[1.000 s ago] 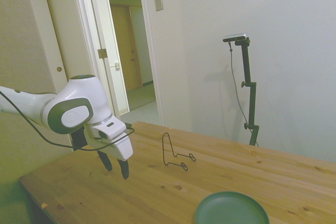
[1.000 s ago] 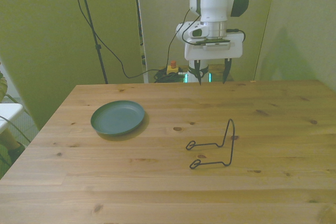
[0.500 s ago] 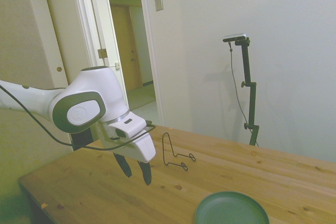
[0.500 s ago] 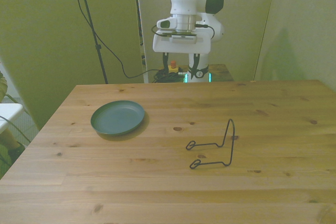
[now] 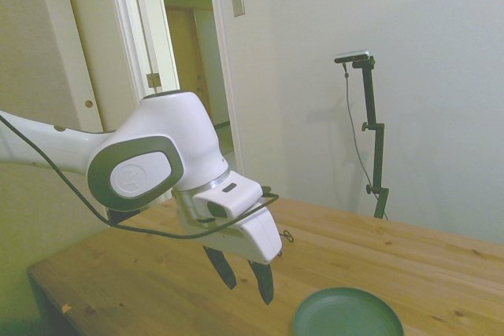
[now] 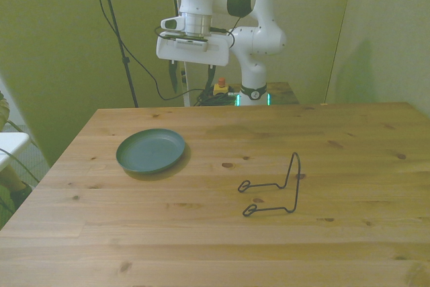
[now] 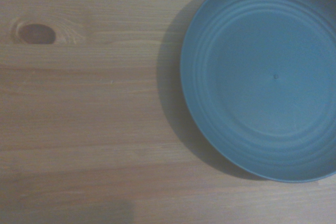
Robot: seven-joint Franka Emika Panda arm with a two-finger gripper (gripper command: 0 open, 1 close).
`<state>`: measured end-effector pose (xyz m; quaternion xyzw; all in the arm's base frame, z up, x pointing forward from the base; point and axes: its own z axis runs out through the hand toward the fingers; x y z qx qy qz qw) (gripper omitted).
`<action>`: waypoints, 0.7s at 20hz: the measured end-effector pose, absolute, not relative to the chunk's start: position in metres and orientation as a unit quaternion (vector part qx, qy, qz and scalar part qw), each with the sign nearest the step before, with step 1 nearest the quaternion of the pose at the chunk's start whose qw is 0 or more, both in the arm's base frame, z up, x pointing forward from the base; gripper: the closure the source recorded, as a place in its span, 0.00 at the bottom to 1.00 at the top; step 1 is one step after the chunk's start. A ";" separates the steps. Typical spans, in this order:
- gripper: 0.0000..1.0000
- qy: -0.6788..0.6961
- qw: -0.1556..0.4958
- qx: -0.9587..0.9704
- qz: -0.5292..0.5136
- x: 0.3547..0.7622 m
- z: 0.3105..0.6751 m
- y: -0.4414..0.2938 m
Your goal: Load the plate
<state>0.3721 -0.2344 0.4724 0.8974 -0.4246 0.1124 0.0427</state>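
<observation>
The round matte teal-green plate lies flat on the wooden surface, toward the front view's left, empty, rim up. The white arm's two dark fingers hang spread apart w/ nothing between them, well above the surface; gripper midpoint sits high, behind the plate's far rim and a bit toward the front view's right of its centre. So the plate lies below and slightly off to one side of the fingers, not directly under; wrist view agrees, plate off-centre, bare wood filling the rest. Side view: gripper hangs just beside the plate's near rim, not touching. The thin black wire rack stands well apart, toward the front view's right. Likely next: shift over a rim edge, then descend; plate is round, so no long axis, and wider than the finger gap, so prob. a rim pinch.
</observation>
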 end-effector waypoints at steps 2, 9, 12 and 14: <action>0.00 -0.422 0.043 0.898 0.112 0.373 0.469 -0.237; 0.00 -0.422 0.044 0.898 0.114 0.374 0.467 -0.240; 0.00 -0.422 0.045 0.898 0.114 0.374 0.467 -0.241; 0.00 -0.420 0.052 0.899 0.115 0.373 0.467 -0.243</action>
